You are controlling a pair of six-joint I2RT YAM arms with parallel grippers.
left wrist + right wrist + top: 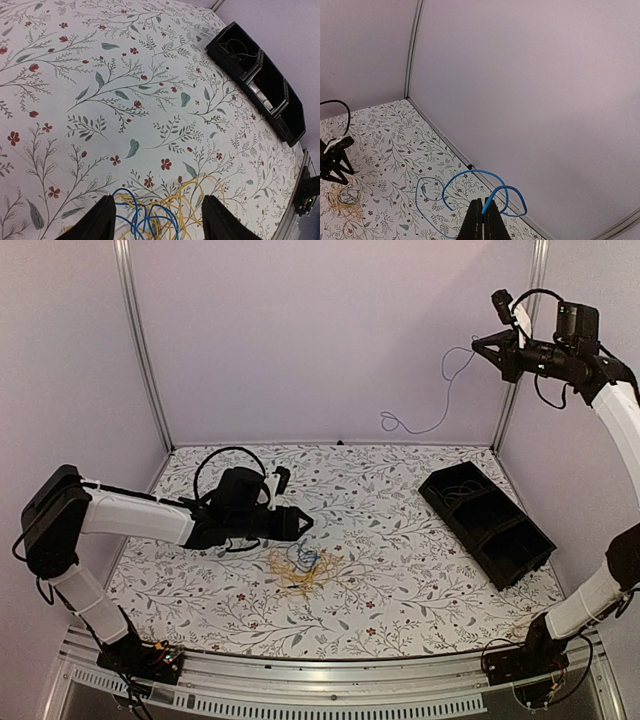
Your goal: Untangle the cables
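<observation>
Our left claw (159, 220) hangs released just above the tangle of yellow and blue cables (305, 568) on the floral surface (400, 580), and is by far the nearer. Our right claw (483, 220) sits high, clenched on one separate blue cable (470, 175) that dangles well apart.

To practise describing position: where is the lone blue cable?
The blue cable dangles from the right gripper, high at the top view's upper right, far from the tangle.

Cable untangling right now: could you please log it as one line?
left hand open at yellow-blue tangle | right hand raised, shut on blue cable
</observation>
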